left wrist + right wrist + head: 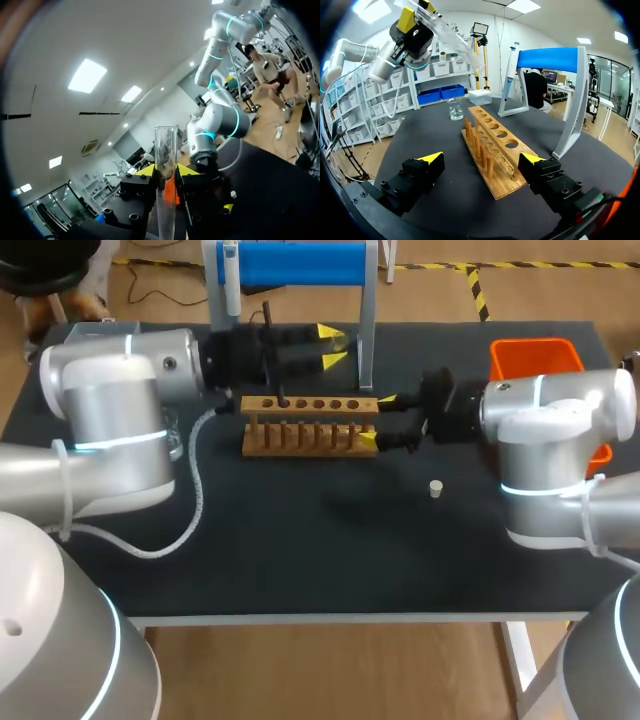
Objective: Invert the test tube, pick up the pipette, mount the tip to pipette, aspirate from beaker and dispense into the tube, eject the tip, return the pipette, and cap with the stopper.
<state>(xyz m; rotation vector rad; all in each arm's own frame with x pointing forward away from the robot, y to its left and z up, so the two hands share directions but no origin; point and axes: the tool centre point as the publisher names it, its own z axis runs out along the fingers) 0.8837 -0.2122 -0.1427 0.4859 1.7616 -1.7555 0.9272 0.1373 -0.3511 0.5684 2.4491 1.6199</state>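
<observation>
Clear glass test tube point(165, 145), long & narrow, sticks out past the fingertips of the left hand point(165, 171). That hand is clamped on it w/ both yellow tips, raised above the black bench point(330, 550). Wooden rack point(310, 425) sits lower, beside it. Small pale stopper point(436, 488) lies near the right hand point(378, 420). Pipette point(231, 280) hangs on the blue stand point(300, 265); beaker point(455, 108) is ahead, past the rack. Right hand is low & level, spread wide w/ the rack's end between its fingers, gripping nothing.

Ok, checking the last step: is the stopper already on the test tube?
No, the stopper lies loose on the table, away from the test tube.
</observation>
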